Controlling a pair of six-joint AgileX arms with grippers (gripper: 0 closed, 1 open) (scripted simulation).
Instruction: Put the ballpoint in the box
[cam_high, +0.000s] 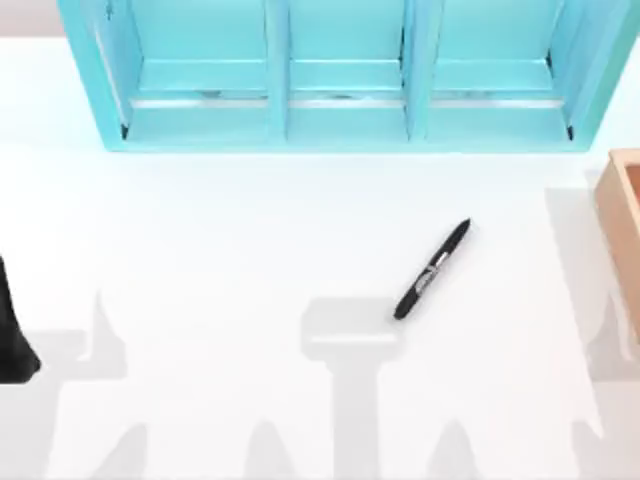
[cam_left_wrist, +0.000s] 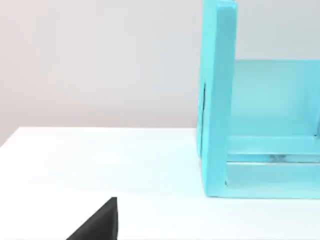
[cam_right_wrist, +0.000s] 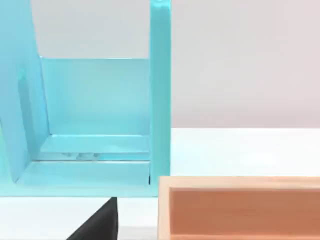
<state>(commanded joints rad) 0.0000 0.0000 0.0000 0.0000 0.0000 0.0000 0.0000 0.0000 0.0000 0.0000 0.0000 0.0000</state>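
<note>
Top view: ballpoint (cam_high: 432, 270) lies loose, apart from box (cam_high: 622, 215).

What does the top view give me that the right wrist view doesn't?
Top view alone: the ballpoint lying slantwise on the white table, and all three compartments of the turquoise shelf unit. Right wrist view alone: the box seen along its long wall, close beside the shelf's end. Shared: shelf, table and box, which the top view cuts off at the right edge.

Black ballpoint (cam_high: 432, 270) flat, diagonal, mid-table; tan box (cam_high: 622, 210) at right edge
</note>
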